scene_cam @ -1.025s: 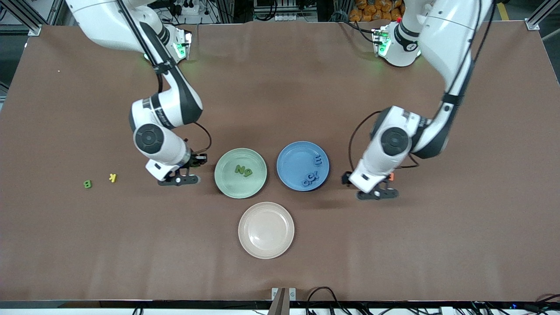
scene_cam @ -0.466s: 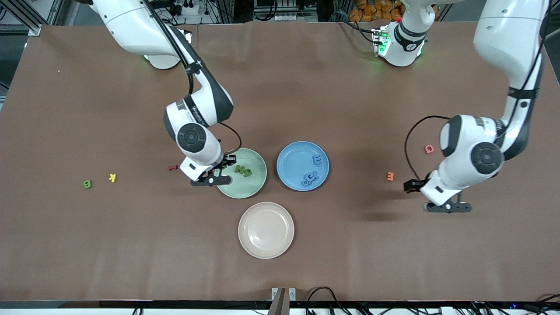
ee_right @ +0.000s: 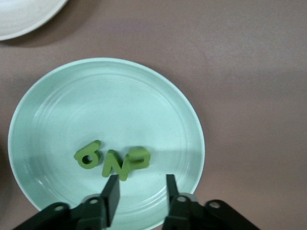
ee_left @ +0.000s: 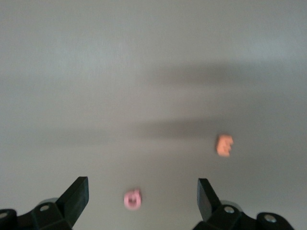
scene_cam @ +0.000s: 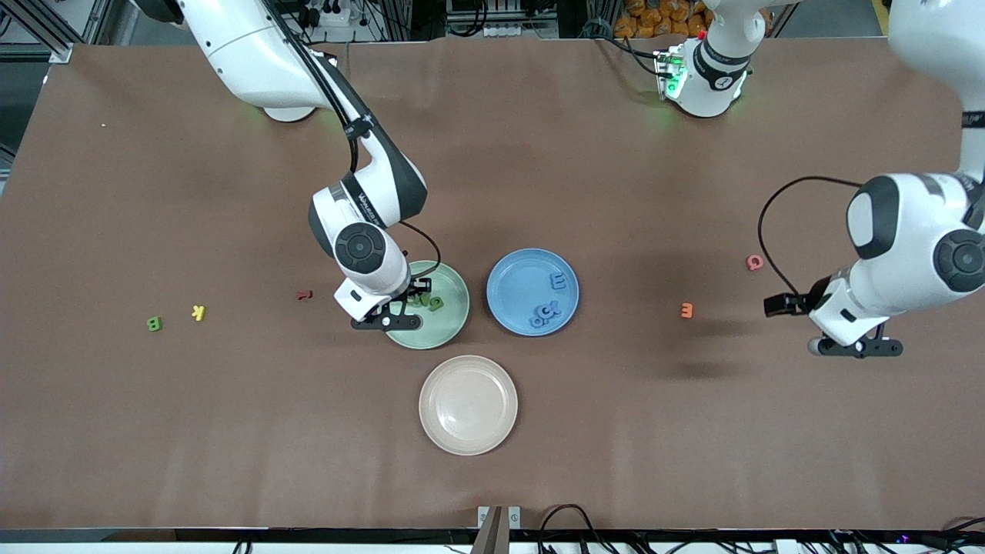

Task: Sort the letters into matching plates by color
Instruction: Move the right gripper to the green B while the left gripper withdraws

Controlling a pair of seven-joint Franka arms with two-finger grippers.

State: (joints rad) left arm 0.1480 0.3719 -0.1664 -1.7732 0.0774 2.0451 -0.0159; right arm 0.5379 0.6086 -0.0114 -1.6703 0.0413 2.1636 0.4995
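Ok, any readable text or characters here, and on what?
"B": small green foam letter, on the brown table.
"K": yellow letter beside it.
"E": blue letter in round blue plate.
"E": orange letter on table.
"N": green letter in pale green plate.
Right arm's print: too small.

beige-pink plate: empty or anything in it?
Empty. The beige-pink plate shows only its bare inside in the front view; no letter lies in it.
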